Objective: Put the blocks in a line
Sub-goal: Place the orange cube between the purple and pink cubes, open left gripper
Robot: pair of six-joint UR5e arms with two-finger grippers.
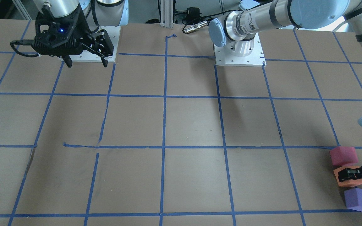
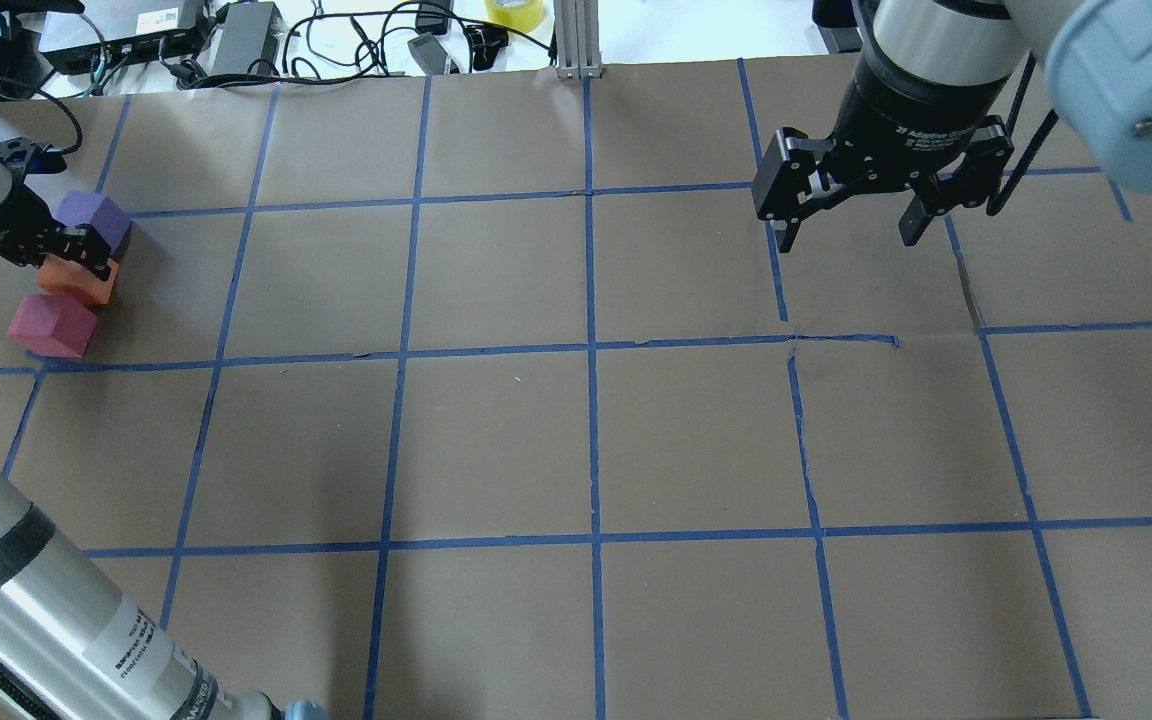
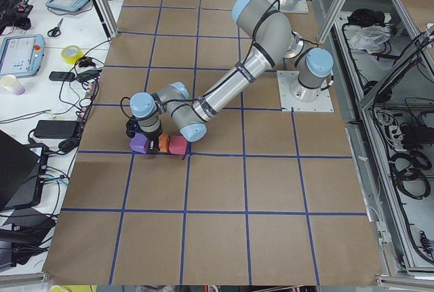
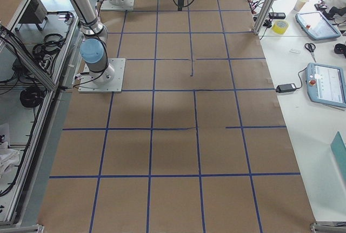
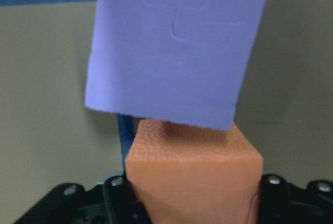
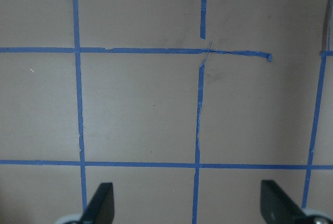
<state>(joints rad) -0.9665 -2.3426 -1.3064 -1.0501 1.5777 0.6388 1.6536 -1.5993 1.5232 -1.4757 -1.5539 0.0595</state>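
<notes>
Three small cubes stand in a short row at the table's far left edge: purple (image 2: pixel 96 218), orange (image 2: pixel 86 290) and pinkish red (image 2: pixel 51 325). They also show in the front-facing view as pinkish red (image 1: pixel 342 156), orange (image 1: pixel 353 184) and purple (image 1: pixel 359 199). My left gripper (image 2: pixel 76 262) is shut on the orange block, which fills the gap between its fingers in the left wrist view (image 5: pixel 192 182), with the purple block (image 5: pixel 177 47) just beyond. My right gripper (image 2: pixel 846 225) hangs open and empty above the table's far right, with nothing but tape lines between its fingertips in the right wrist view (image 6: pixel 190 211).
Brown paper with a blue tape grid (image 2: pixel 591 345) covers the table. Cables and power bricks (image 2: pixel 236 40) lie beyond the far edge. Both arm bases (image 1: pixel 239 53) stand at the robot's side. My left arm (image 2: pixel 36 610) stretches along the left edge.
</notes>
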